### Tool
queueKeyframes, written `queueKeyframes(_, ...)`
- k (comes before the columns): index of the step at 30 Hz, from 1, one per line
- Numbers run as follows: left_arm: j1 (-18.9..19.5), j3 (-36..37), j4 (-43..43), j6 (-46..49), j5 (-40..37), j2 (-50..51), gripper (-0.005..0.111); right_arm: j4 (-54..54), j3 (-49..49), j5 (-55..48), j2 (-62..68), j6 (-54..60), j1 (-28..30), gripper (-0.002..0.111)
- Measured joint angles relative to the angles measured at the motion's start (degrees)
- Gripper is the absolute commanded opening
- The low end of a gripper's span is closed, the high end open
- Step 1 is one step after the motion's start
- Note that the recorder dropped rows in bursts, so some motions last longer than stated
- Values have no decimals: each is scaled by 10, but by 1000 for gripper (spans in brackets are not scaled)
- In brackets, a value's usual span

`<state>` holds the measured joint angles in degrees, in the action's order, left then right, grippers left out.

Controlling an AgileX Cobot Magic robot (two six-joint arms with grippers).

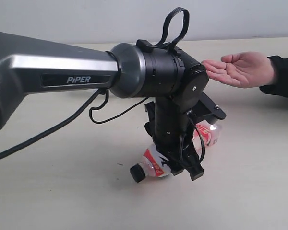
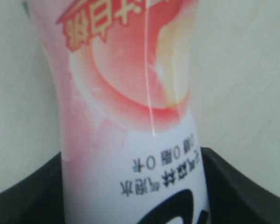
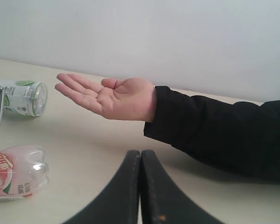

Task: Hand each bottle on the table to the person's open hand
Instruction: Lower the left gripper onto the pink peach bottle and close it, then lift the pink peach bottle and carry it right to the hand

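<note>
Left tool [image 1: 181,164] astride lying bottle [image 1: 151,166], cap [image 1: 137,173] leftward.

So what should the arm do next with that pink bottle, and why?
Probably lift it a little, straight up. The left end effector seems closed on both sides of the pink bottle, which lies on the table. The person's open hand is held above the tabletop, so the bottle likely has to clear the surface before it is carried over.

Plain pale grey-white wall [image 1: 86,19] behind beige tabletop [image 1: 62,201]; even soft light, faint shadows.
</note>
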<state>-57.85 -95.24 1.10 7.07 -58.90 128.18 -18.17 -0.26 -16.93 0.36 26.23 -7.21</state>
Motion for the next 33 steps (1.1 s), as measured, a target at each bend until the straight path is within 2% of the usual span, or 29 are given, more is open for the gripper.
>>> queueKeyframes(2,0,0,0,0,-6,0,6,0,0,0,0,0,0,0)
queueKeyframes(3,0,0,0,0,-9,0,0,0,0,0,0,0,0,0)
queueKeyframes(12,0,-14,0,-4,-43,0,0,0,0,0,0,0,0,0)
queueKeyframes(23,-1,-70,0,-88,-80,-7,0,0,0,0,0,0,0,0)
queueKeyframes(33,-7,-117,-1,-138,-106,-59,0,0,0,0,0,0,0,0)
